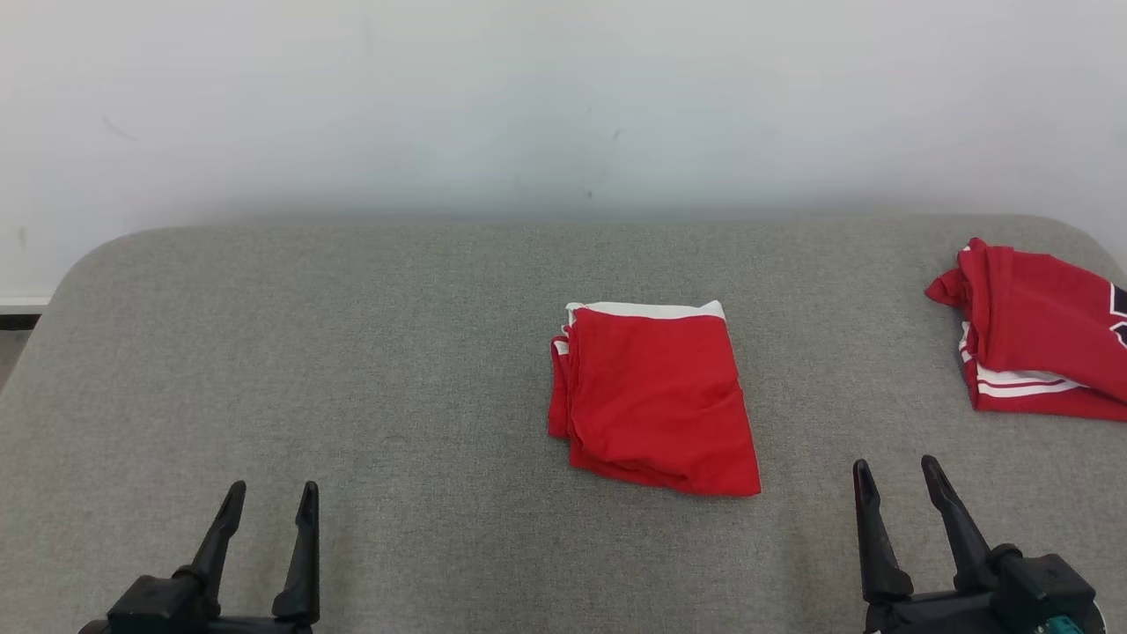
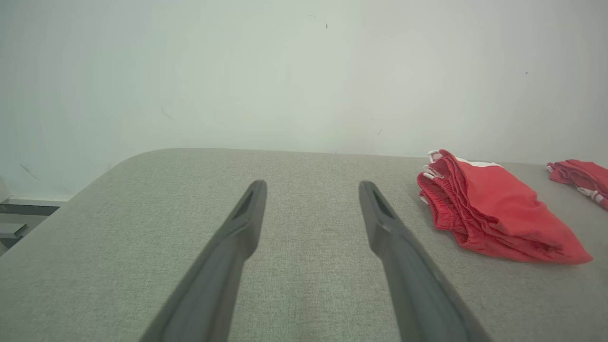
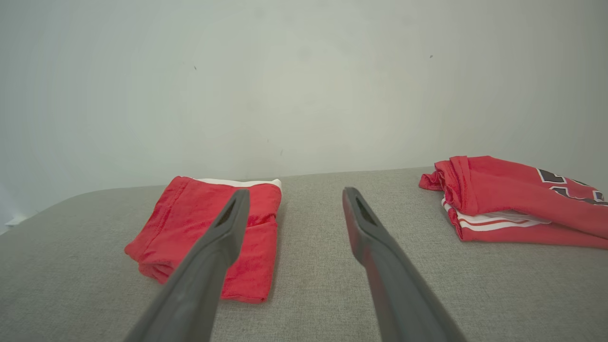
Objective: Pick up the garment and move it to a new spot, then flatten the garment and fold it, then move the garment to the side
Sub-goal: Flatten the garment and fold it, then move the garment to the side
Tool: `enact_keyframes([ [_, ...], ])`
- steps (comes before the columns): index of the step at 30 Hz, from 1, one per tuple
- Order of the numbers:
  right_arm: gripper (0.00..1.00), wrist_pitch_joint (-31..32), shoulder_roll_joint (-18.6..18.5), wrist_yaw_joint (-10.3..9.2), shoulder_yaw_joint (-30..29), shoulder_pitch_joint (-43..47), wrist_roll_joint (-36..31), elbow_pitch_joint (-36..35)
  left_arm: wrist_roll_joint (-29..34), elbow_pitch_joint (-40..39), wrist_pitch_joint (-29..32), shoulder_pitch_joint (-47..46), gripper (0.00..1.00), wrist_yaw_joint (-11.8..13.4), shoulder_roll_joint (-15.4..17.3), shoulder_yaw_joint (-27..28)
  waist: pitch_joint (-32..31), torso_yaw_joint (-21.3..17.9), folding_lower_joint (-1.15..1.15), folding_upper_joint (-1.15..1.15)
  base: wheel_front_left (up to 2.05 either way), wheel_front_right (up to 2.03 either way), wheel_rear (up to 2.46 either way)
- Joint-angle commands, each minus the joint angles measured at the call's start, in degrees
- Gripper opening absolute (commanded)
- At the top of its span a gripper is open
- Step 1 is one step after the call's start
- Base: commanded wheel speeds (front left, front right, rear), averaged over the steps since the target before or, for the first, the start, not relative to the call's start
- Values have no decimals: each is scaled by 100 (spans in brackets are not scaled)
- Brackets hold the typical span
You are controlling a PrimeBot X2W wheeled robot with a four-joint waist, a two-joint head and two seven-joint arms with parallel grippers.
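You see grey, coarse-woven matt cloth covering the tabletop (image 1: 352,352). The folded garment (image 1: 656,401) is soft red matt cloth, trimmed white. The left gripper (image 1: 273,486) and right gripper (image 1: 895,462) look like smooth dark matt plastic.

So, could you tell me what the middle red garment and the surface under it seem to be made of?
The red garment looks like soft, matte knit fabric, cotton or polyester perhaps: limp folds, ribbed gathered edge. The grey surface looks like matte woven upholstery cloth: fine flecked weave, rounded padded corners.
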Motion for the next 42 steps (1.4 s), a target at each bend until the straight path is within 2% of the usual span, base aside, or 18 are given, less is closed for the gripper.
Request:
enact_keyframes([
  [1, 100, 1, 12, -14, -12, 115, -38, -66, 22, -52, 2, 119, 100, 9, 33, 32, -16, 0, 1, 0, 0, 0, 0],
  [19, 100, 1, 70, -14, 13, 242, -26, -38, 187, -193, 2, 255, 100, 9, 10, 192, -12, 16, 1, 0, 0, 0, 0],
  [42, 100, 1, 96, -14, 58, 18, -72, 146, 160, -116, 2, 131, 100, 9, 21, 132, 41, 114, 1, 0, 0, 0, 0],
])
